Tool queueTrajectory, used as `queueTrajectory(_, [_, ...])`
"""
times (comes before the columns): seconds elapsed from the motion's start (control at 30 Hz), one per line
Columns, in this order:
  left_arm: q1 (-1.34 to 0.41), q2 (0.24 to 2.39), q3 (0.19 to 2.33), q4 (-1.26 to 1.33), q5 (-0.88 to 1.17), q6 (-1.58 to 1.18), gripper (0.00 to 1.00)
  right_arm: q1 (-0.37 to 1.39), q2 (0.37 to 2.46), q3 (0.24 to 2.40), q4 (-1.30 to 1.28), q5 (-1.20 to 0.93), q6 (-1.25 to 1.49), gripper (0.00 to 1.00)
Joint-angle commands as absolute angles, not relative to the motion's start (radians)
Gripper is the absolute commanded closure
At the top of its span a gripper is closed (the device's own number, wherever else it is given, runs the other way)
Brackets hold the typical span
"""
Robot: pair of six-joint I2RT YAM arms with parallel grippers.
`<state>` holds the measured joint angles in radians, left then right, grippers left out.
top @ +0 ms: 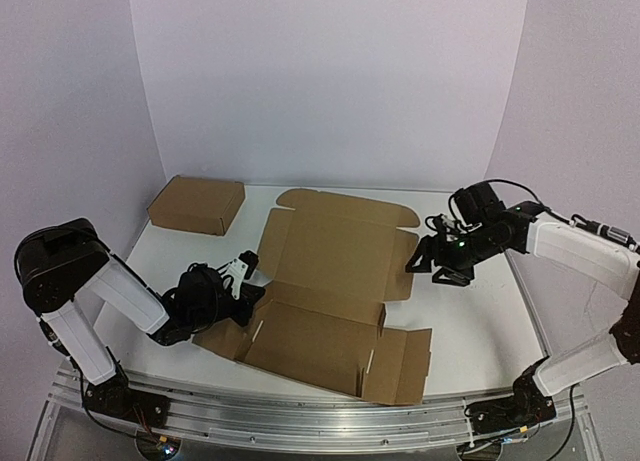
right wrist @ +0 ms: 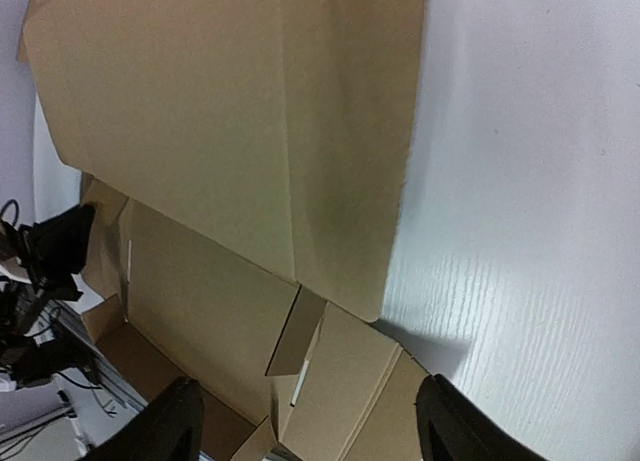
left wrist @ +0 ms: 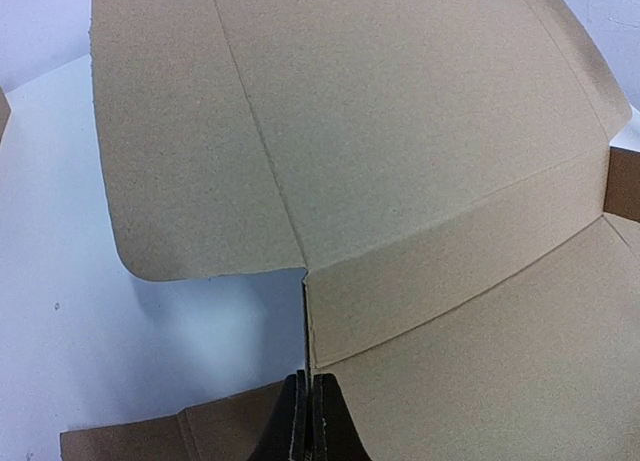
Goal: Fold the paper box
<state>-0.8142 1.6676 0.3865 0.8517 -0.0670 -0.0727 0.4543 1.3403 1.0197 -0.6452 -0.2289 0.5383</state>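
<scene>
One paper box [top: 335, 261] in left gripper [left wrist: 308, 396]

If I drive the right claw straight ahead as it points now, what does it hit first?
Probably the paper box, at its right side flap, ahead of the right claw; height is unclear, so it may skim above.

The box [top: 335, 271] lies spread across the middle of the counter [top: 478, 326] and reaches almost to its near edge. To its right we find bare counter, and there the right claw [top: 420, 268] hangs with fingers wide apart, just beside the lid's right flap. The other box [top: 197, 203] blocks the far left corner, with a bare lane between it and the lid. The left claw [top: 250, 286] is pinched on the box's left wall.
</scene>
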Motion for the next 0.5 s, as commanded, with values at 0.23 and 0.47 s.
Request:
queueTrajectory(0.23, [-0.831,1.707,0.337,0.780,-0.076,-0.080,1.00,0.872,1.544,1.181,-0.773,0.314,0.993,0.52])
queueTrajectory(0.47, [-0.831,1.703,0.336,0.780,-0.078,-0.081,1.00,0.896,1.654,1.215,-0.789,0.364,1.018,0.68])
